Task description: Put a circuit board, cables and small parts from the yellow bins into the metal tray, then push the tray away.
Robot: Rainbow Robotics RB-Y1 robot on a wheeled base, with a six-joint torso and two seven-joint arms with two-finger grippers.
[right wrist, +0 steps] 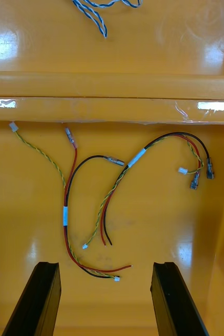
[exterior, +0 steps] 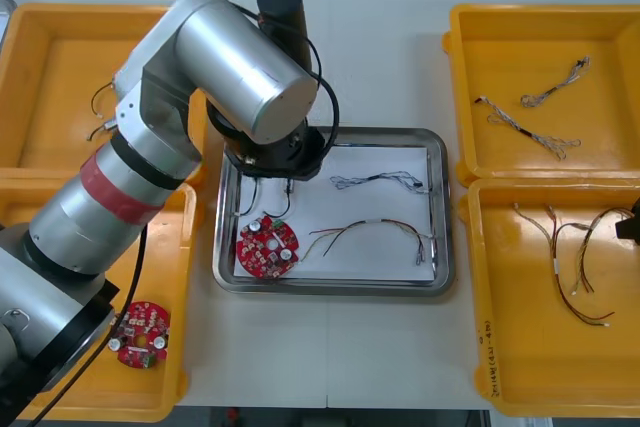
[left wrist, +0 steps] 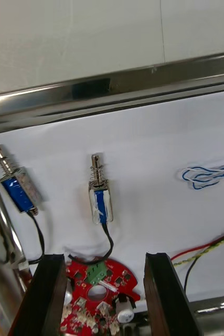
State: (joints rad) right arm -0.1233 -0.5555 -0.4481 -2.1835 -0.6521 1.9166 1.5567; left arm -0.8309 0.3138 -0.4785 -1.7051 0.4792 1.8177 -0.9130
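The left gripper (left wrist: 104, 260) hangs over the tray's (exterior: 443, 217) left end, close to its side wall, fingers wide apart and gripping nothing. The board (exterior: 268, 247) lies under them on the white liner. The left wrist view shows two small parts (left wrist: 100, 197) just beyond it. The right gripper (right wrist: 105, 265), spread and empty, hovers over red-yellow cables (right wrist: 91, 210) in the near right bin (exterior: 520, 347).
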